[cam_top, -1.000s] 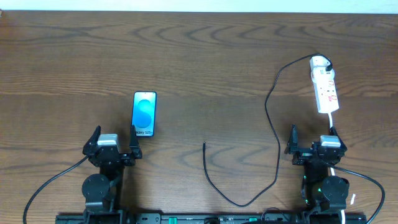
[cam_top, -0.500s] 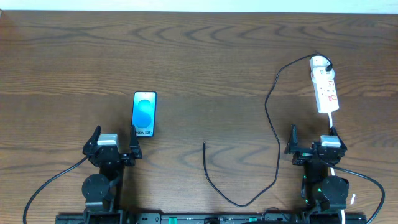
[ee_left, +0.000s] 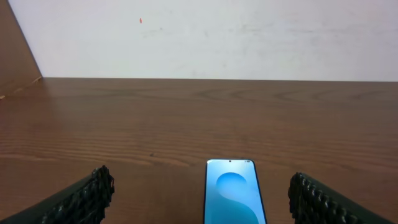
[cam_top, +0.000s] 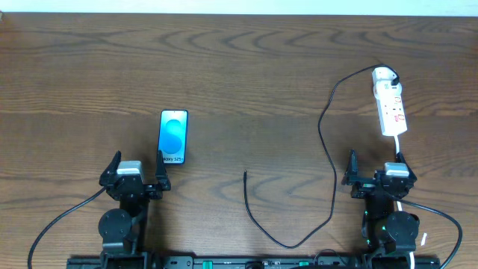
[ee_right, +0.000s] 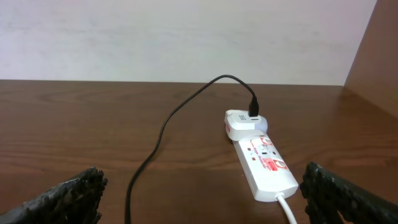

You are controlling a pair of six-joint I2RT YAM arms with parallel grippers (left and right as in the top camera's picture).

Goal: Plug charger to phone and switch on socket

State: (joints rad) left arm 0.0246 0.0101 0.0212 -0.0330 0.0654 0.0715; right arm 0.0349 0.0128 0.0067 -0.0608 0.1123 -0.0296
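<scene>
The phone (cam_top: pixel 173 137) lies flat on the wooden table with its light-blue screen up; the left wrist view shows the phone (ee_left: pixel 232 198) just ahead, between the jaws. My left gripper (cam_top: pixel 136 169) is open and empty right below it. The white socket (cam_top: pixel 390 102) lies at the far right, seen also as the socket (ee_right: pixel 264 163) from the right wrist. The charger (cam_top: pixel 326 153) is plugged into the socket's far end, and its thin black cable loops down to a free tip (cam_top: pixel 245 173) mid-table. My right gripper (cam_top: pixel 375 166), open and empty, sits just below the socket.
A white cord (ee_right: pixel 288 208) runs from the socket's near end toward the right arm base (cam_top: pixel 393 224). The left arm base (cam_top: pixel 119 224) stands at the table's front edge. A pale wall (ee_left: pixel 205 37) borders the far edge.
</scene>
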